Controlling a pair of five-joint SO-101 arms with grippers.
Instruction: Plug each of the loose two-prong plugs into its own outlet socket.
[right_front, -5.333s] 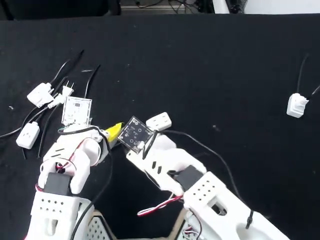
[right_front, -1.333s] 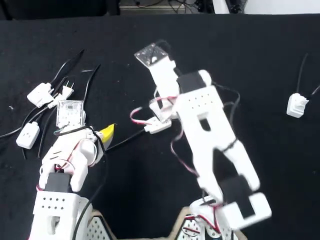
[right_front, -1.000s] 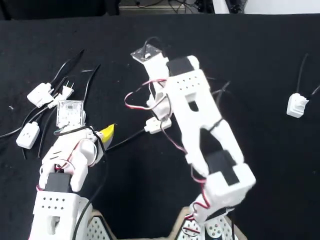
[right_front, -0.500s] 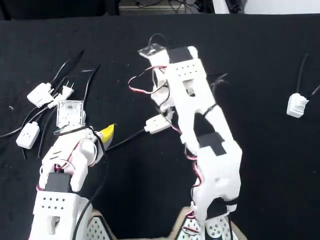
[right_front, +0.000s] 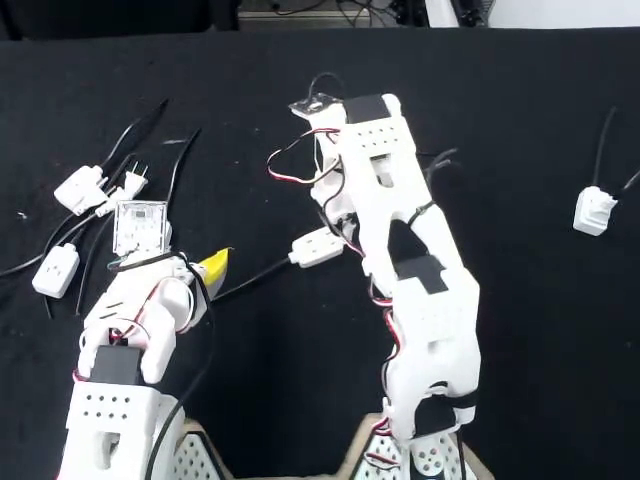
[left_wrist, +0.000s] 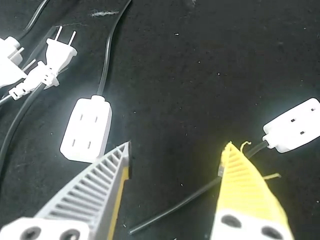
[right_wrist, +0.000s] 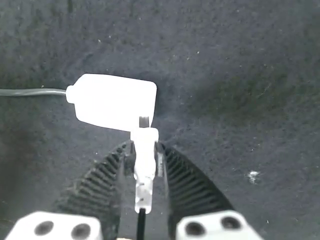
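Observation:
My right gripper (right_wrist: 145, 148) is shut on a white two-prong plug (right_wrist: 144, 159), prongs aimed at the side of a white outlet socket (right_wrist: 112, 106) lying on the black table, with no contact visible. From above, the right arm (right_front: 385, 190) arches over that socket (right_front: 318, 247). My left gripper (left_wrist: 177, 146) stands open with nothing in it at the near left, its yellow finger (right_front: 216, 264) visible from above. Beyond it lie a second white socket (left_wrist: 86, 129) and a loose two-prong plug (left_wrist: 60, 49). The first socket (left_wrist: 294, 125) shows off to the left gripper's side.
A cluster of white plugs and sockets with black cables (right_front: 80, 188) lies at the far left, one socket (right_front: 55, 270) nearer the front. Another white plug block (right_front: 595, 210) sits at the far right. A black cable (right_front: 255, 275) runs from the middle socket towards the left arm.
Over the last second the right arm has swung slightly rightward and straightened above the middle socket. The left arm and the sockets have stayed put.

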